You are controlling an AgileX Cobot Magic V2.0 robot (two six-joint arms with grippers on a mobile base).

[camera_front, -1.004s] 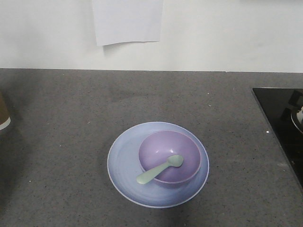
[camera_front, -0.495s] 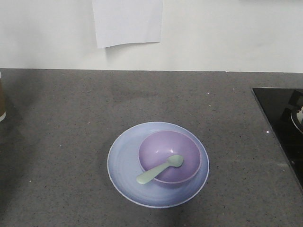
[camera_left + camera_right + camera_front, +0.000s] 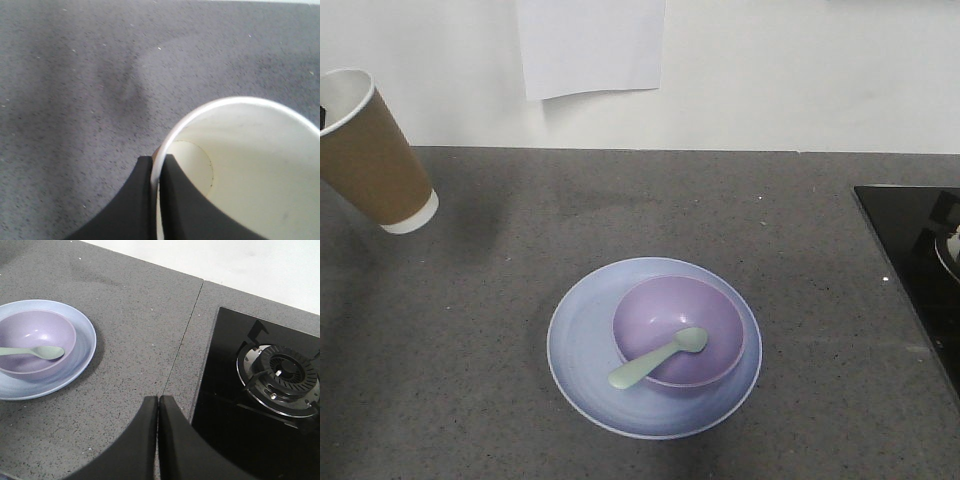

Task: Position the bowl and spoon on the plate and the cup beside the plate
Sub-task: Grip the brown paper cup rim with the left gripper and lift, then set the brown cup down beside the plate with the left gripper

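One light, crushable cup [image 3: 370, 150] hangs tilted at ten o'clock of the plate [image 3: 582, 345], the left tool [image 3: 156, 200] pinching its thin rim, so gentle pressure seems wise.

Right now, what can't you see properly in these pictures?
- Left gripper: in the front view the left edge hides it; only the tilted cup shows, lifted off the counter.
- Cup's outside: the left wrist view shows only its rim and inside.
- Stove burner: the front view's right edge crops it.
- Spoon handle end: cut off by the right wrist view's left edge.
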